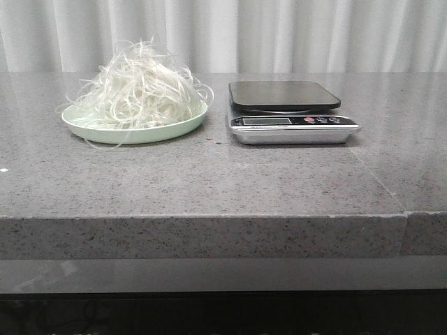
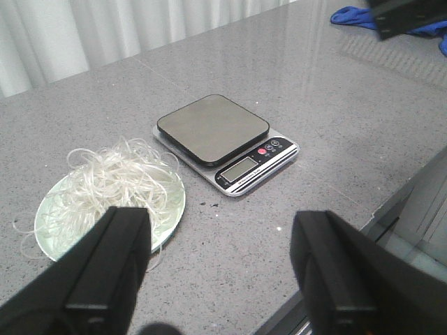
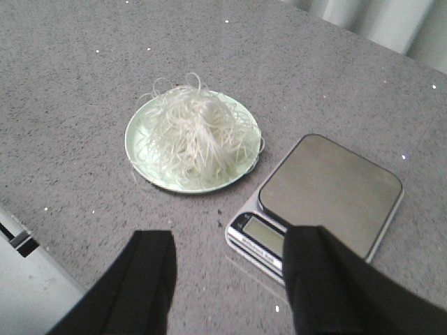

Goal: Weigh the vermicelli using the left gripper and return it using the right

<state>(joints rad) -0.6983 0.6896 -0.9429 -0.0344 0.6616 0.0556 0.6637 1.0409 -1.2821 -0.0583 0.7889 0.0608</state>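
The vermicelli (image 1: 140, 87) is a fluffy white mound filling a pale green plate (image 1: 105, 131) on the left of the grey counter; it also shows as vermicelli (image 2: 112, 185) and vermicelli (image 3: 195, 136) in the wrist views. A silver kitchen scale (image 1: 290, 115) with a bare black platform stands to its right. My left gripper (image 2: 223, 262) hangs open above the counter's front, short of plate and scale, holding nothing. My right gripper (image 3: 230, 279) is open too, high over the counter with the scale (image 3: 328, 195) under one finger. Neither gripper appears in the front view.
The counter's front edge (image 1: 202, 216) runs below the plate and scale, with a seam near the right. White curtains (image 1: 223, 35) hang behind. A blue cloth (image 2: 353, 15) lies far off on the counter in the left wrist view.
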